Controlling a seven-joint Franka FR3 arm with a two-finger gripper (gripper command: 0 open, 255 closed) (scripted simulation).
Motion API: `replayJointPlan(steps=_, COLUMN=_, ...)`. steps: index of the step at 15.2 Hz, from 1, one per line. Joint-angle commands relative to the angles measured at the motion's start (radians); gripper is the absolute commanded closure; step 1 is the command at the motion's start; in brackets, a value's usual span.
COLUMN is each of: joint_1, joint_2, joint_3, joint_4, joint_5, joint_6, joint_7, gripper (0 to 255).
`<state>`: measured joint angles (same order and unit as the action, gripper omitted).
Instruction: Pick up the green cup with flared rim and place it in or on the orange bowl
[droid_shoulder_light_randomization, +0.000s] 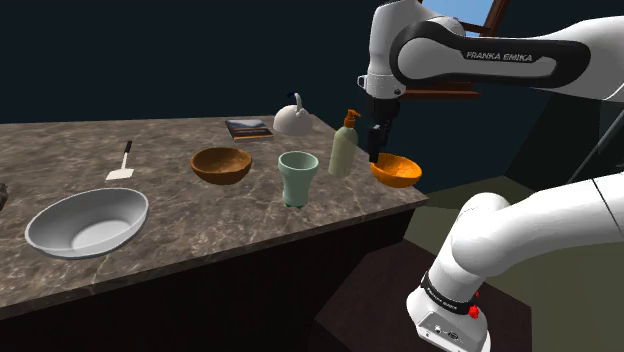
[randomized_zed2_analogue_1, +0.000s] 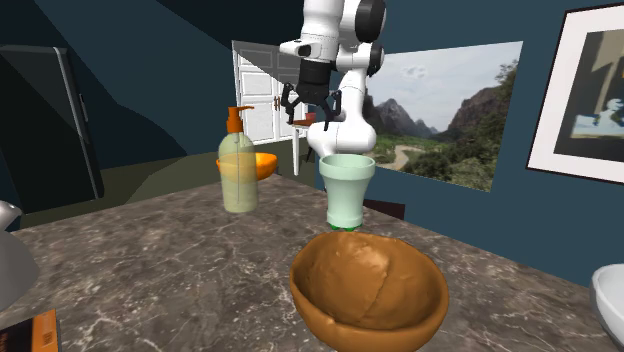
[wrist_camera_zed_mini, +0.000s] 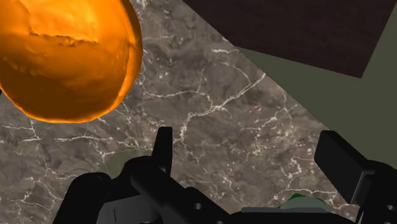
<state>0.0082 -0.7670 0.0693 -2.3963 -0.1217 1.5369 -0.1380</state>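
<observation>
Black two-finger gripper (wrist_camera_zed_mini: 248, 140) hovering released, empty, just beside glossy orange bowl (droid_shoulder_light_randomization: 397, 171) near dark marble countertop (droid_shoulder_light_randomization: 200, 230) edge. Pale green flared-rim cup (droid_shoulder_light_randomization: 298, 177) standing upright, well apart. Risk: low sweep toward cup clipping cream soap bottle (droid_shoulder_light_randomization: 343, 148), toppling it.

White-shelled arm (droid_shoulder_light_randomization: 560, 45), dark grey joint bands, white FRANKA EMIKA lettering (droid_shoulder_light_randomization: 505, 56), red dot (droid_shoulder_light_randomization: 473, 312) near base, all-black two-finger gripper (droid_shoulder_light_randomization: 375, 155).

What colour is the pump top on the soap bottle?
Orange. The pump top shows best in the second exterior view.
</observation>
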Motion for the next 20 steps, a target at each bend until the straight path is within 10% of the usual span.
replayJointPlan(steps=1, joint_1=0.000, joint_2=0.000, joint_3=0.000, joint_4=0.000, joint_5=0.000, joint_6=0.000, joint_7=0.000, gripper=0)
replayJointPlan(steps=20, joint_1=0.058, joint_2=0.492, joint_3=0.271, joint_4=0.323, joint_5=0.102, joint_6=0.247, joint_7=0.366, gripper=0)
